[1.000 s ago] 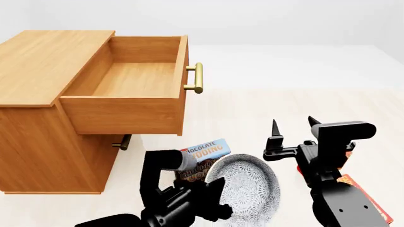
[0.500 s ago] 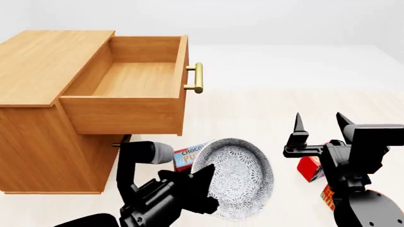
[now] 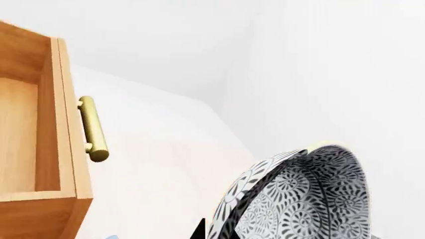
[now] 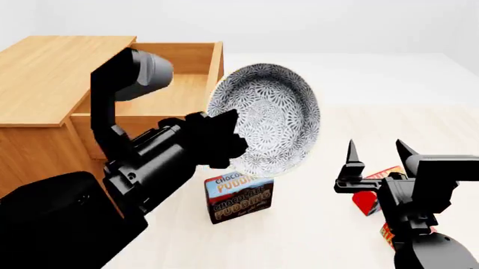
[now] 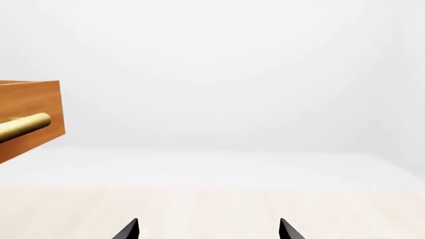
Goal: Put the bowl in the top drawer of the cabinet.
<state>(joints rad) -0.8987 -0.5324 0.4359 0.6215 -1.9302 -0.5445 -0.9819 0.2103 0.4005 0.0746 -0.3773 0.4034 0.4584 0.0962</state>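
In the head view my left gripper (image 4: 233,133) is shut on the rim of the bowl (image 4: 263,119). The bowl hangs tilted on edge, its speckled inside facing the camera, just off the front right corner of the open top drawer (image 4: 161,92) of the cabinet (image 4: 53,78). The left wrist view shows the bowl (image 3: 302,196) clamped in that gripper (image 3: 218,231), with the drawer's front (image 3: 66,149) and brass handle (image 3: 93,129) off to one side. My right gripper (image 4: 378,150) is open and empty low at the right; its fingertips (image 5: 133,230) point over bare floor.
A chocolate pudding box (image 4: 238,197) stands on the floor below the bowl. A red box (image 4: 368,196) lies behind my right arm. The drawer's corner (image 5: 37,107) and handle (image 5: 23,127) show in the right wrist view. My left arm hides the cabinet's lower front.
My left arm has lifted the bowl from near the floor up to drawer height and towards the drawer, uncovering the pudding box. The right arm shifted right a second ago and has since barely moved.
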